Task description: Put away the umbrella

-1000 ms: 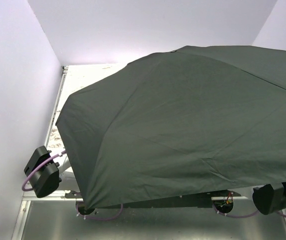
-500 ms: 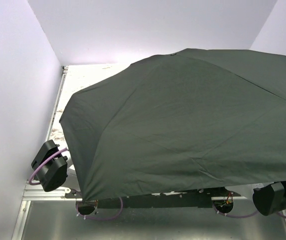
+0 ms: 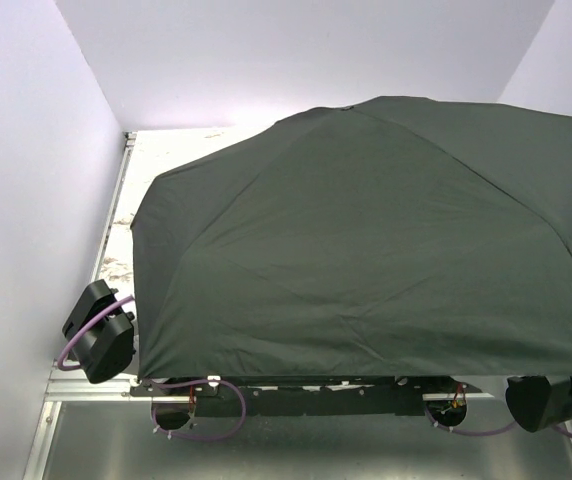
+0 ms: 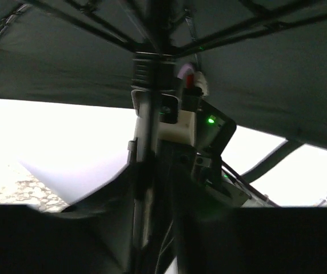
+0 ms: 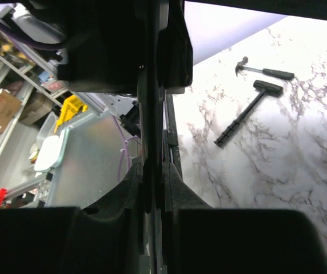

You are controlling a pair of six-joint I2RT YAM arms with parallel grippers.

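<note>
The umbrella (image 3: 366,240) stands open, and its dark green canopy covers most of the table in the top view and hides both grippers there. In the left wrist view I look up under the canopy at the ribs and the black shaft (image 4: 146,131). My left gripper (image 4: 152,228) is closing on the lower part of that shaft, one finger on each side. The right wrist view shows my right gripper (image 5: 153,188) shut on the thin black shaft (image 5: 152,114), its pads pressed against it. The right arm's wrist (image 4: 200,128), with a green light, sits just beside the shaft.
A small hammer (image 5: 264,71) and a black long-handled mallet (image 5: 246,114) lie on the marble table (image 5: 289,171) under the canopy. White walls close in on the left, the back and the right. The metal base rail (image 3: 96,390) runs along the near edge.
My left jaws are closing onto the shaft. The left arm has shifted slightly sideways. The canopy's near left edge has swung left and risen, showing more of the rail.
</note>
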